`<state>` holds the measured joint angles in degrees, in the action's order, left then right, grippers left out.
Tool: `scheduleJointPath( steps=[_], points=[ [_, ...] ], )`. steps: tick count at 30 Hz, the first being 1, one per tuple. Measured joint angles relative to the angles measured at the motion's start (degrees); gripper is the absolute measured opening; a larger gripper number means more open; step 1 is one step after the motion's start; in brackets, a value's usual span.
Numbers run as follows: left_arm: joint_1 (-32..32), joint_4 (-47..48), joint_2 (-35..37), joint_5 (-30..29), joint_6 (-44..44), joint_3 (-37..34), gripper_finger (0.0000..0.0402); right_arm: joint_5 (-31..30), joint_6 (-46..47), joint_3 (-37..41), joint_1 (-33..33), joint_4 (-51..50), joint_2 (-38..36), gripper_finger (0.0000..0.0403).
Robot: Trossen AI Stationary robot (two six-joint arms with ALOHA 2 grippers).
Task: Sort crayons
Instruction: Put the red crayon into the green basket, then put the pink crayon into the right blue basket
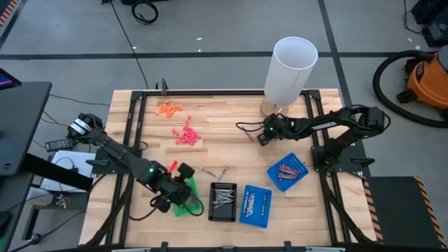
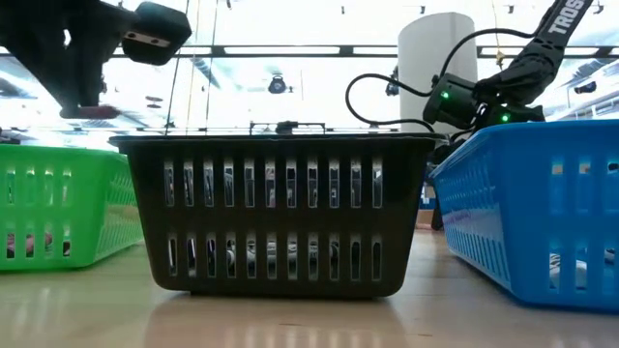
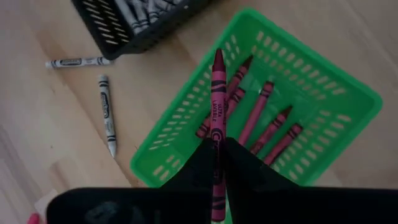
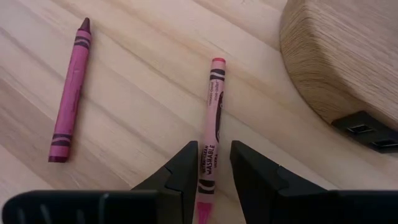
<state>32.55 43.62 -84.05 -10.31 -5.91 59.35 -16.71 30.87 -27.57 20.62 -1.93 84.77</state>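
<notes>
Down at the near edge of the wooden table [image 1: 224, 115], the left gripper [image 3: 217, 152] hangs over the green tray [image 3: 339, 84] with its fingers pressed tight on a dark red crayon [image 3: 217, 99], which points out past the fingertips above the tray. Several more dark red crayons [image 3: 268, 124] already lie inside that tray, side by side. Next to it stands the black tray [image 1: 223, 201], holding silvery grey crayons [image 1: 222, 197], and two more grey crayons [image 3: 107, 112] lie loose on the wood just beside it. Further along sit two blue trays [image 1: 255, 206], one near the black tray and one a little apart, the latter with a few reddish crayons [image 1: 288, 169] in it. Across the table, near the tall white cylinder [image 1: 290, 68] on its round wooden base [image 4: 339, 56], the right gripper [image 4: 214, 171] is low over the wood, its fingers set either side of a pinkish-red crayon [image 4: 210, 118]; I cannot tell whether they are pinching it. Another maroon crayon [image 4: 69, 99] lies on the table near it, well clear of the fingers. Small heaps of orange bits [image 1: 169, 108] and coral-pink bits [image 1: 187, 134] rest on the far left part of the tabletop.
</notes>
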Motion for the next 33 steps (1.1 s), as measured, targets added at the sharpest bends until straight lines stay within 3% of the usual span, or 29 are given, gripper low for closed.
scheduleJointPath(
  steps=[10, 17, 28, 33],
  points=[
    [0.51, -6.02, 0.02, 0.04, -12.08, -6.64, 0.0021, -0.33, -0.49, 0.09, -0.61, 0.26, 0.07, 0.0106],
    [0.49, -7.64, 0.02, 0.07, -13.05, -9.11, 0.0026, -0.11, -0.9, 0.09, -0.62, 0.42, 0.09, 0.0093],
    [0.58, -9.0, 0.02, -0.05, -12.68, -7.77, 0.0132, 0.47, -1.18, 0.11, -0.7, 0.65, 0.09, 0.0086],
    [1.1, -5.4, 0.11, -2.8, -11.76, -3.08, 0.0152, 0.72, -1.51, 0.11, -0.7, 0.8, 0.09, 0.0074]
  ],
)
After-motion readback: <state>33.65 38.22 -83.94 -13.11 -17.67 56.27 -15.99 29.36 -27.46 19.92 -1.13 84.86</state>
